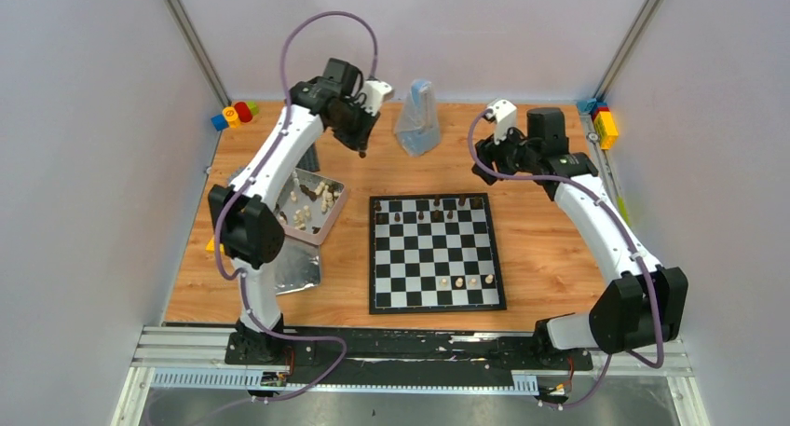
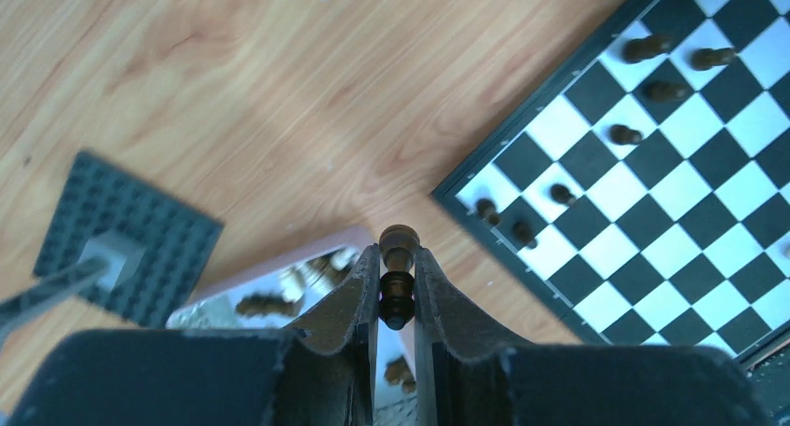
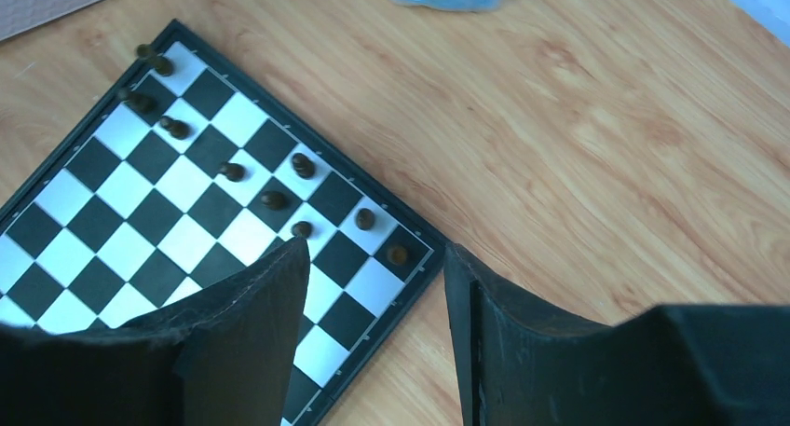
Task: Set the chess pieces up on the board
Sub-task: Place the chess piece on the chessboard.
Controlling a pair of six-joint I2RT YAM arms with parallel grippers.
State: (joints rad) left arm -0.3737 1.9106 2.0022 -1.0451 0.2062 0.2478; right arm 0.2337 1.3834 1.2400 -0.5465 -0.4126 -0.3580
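Note:
The board point(image 1: 421, 258) lies flat at the table's middle, with several dark chess pieces point(image 1: 436, 214) on its two far rows and four cream ones point(image 1: 459, 282) near its front. My left gripper point(image 1: 361, 146) hangs above the wood behind the board's far left corner, shut on a dark chess piece point(image 2: 398, 291) that lies pinched between its fingers. The board point(image 2: 652, 193) is off to that gripper's right. My right gripper point(image 1: 484, 167) hovers open and empty beyond the board's far right corner point(image 3: 410, 258). More pieces point(image 1: 314, 200) lie in the silver tin point(image 1: 340, 196).
The tin's lid point(image 1: 298, 269) lies in front of the tin. A clear blue bag point(image 1: 416, 118) stands at the back centre. Coloured bricks sit at the back left point(image 1: 235, 115) and back right point(image 1: 606, 126). A grey studded plate point(image 2: 121, 240) lies behind the tin.

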